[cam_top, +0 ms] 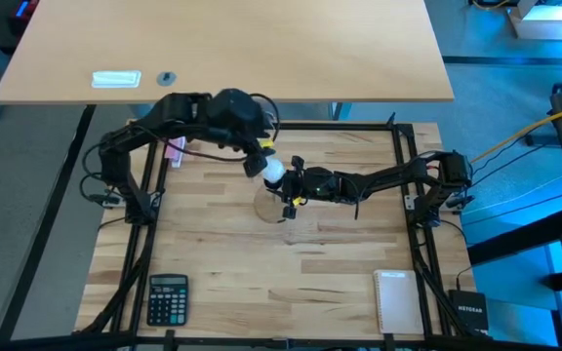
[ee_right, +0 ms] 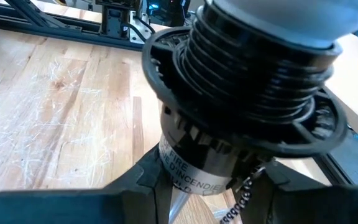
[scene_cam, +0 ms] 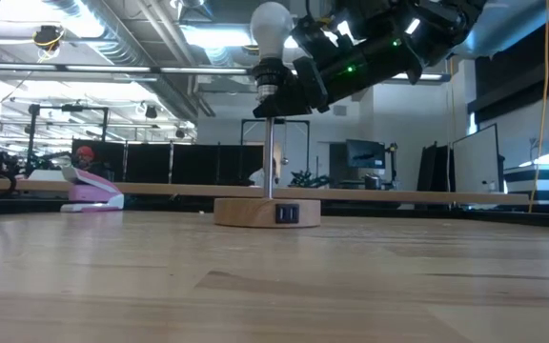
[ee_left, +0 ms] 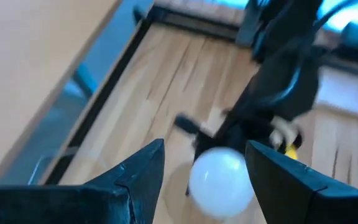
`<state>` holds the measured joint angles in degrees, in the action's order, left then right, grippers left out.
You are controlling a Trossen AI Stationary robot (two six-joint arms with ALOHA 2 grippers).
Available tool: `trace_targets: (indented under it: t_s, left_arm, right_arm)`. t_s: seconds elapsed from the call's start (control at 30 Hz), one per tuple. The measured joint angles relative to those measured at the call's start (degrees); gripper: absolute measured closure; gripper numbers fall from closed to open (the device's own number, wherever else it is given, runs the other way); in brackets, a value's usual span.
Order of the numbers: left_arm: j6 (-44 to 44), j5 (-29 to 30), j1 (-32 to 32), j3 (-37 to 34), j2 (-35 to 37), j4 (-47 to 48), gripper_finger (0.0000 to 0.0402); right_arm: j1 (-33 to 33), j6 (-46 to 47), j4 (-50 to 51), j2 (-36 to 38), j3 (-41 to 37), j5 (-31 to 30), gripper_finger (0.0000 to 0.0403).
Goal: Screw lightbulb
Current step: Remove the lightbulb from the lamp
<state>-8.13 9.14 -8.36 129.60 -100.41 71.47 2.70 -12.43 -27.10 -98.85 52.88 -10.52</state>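
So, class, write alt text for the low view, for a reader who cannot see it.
A white lightbulb sits in a black socket atop a thin pole rising from a round wooden base on the table. A dark robot arm's claw grips the socket from the right.

Left arm: extended from the left side toward table centre, wrist angled downward.
Left gripper (ee_left: 204, 168): fingers spread, both still above the lightbulb (ee_left: 221, 183), no contact visible.
Right arm: extended low from the right side.
Right gripper (ee_right: 207, 180): fingers clamped on the black socket (ee_right: 241, 106), well below the left gripper.
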Motion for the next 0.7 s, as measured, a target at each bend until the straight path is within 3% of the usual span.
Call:
trace_targets:
  t_s: [0.23, 0.6, 0.7]
  left_arm:
    - [-1.9, -10.3, -2.0, 0.0, -0.1, -12.6, 0.0189]
    - [6.2, -10.5, -2.5, 0.0, -0.1, -14.2, 0.0190]
    - [9.9, -7.6, -1.9, 0.0, -0.1, -13.4, 0.0212]
  right_arm:
    - [0.0, 0.0, 0.0, 0.0, 0.0, 0.0, 0.0272]
    - [0.0, -0.1, 0.0, 0.0, 0.0, 0.0, 0.0272]
    - [0.0, -0.1, 0.0, 0.0, 0.0, 0.0, 0.0272]
